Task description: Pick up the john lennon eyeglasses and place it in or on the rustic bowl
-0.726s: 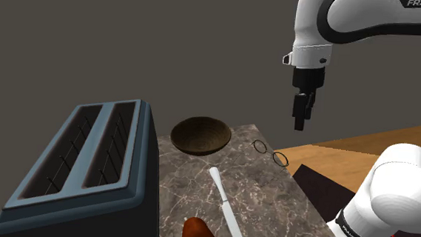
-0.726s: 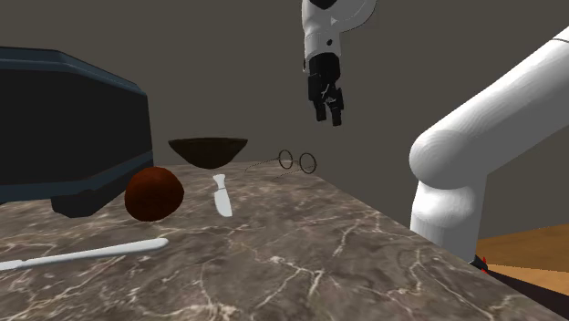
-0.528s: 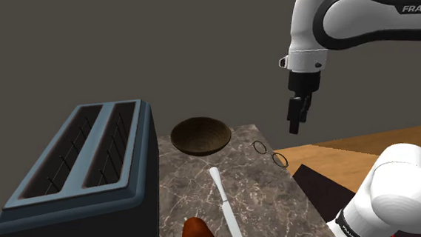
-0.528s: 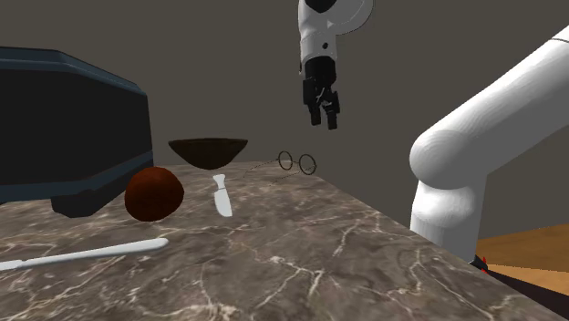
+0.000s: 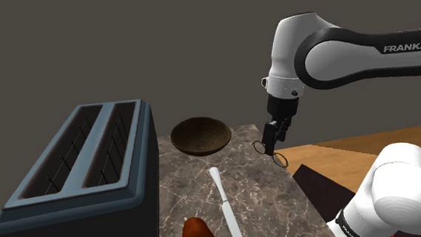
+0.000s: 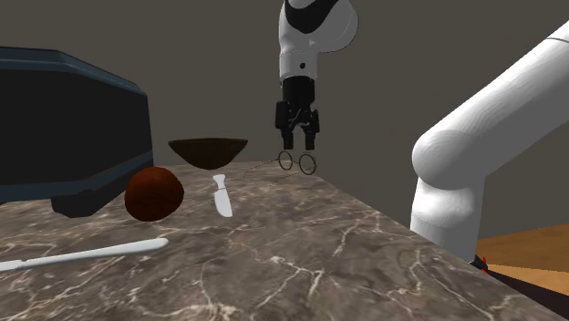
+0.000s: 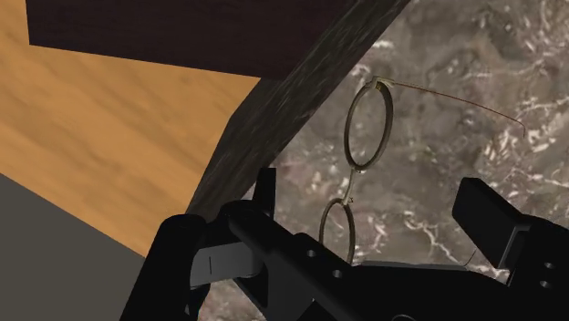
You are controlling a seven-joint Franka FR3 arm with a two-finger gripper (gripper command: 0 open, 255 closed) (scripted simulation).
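Dropped lower and swung toward the shoulder view's left since the earlier frames, leaving the gripper (image 5: 269, 148) hanging just above the eyeglasses (image 5: 279, 159) instead of high off to their right. Farthest left on the marble countertop (image 5: 271, 206), a bulky dark-blue two-slot toaster (image 5: 88, 167), well apart from the glasses. Next along, at the shoulder view's bottom edge, a red-brown rounded lump (image 5: 198, 234). Beyond it, the dark brown bowl (image 5: 201, 134), upright, near the counter's far edge. Just right of the lump, a white knife (image 5: 226, 207) lying flat, one end pointing toward the bowl, closer to the stand than both bowl and glasses and not between them. Then the thin round-lensed eyeglasses, standing with lenses upright on the counter's far right corner, near the bowl but apart from it. Seen from the second exterior view: toaster (image 6: 64, 137), another white utensil (image 6: 82, 255) in the foreground, lump (image 6: 155, 193), bowl (image 6: 208, 150), knife (image 6: 221, 194), then gripper (image 6: 297, 144) directly over the eyeglasses (image 6: 298, 162) with a small gap left. From the wrist view: gripper (image 7: 376, 205) with jaws spread wide, fingers (image 7: 488, 214) standing either side of the eyeglasses (image 7: 352, 182) and touching neither lens nor wire; one temple stretched out across the marble. Past the counter's edge, wooden floor (image 7: 91, 137).
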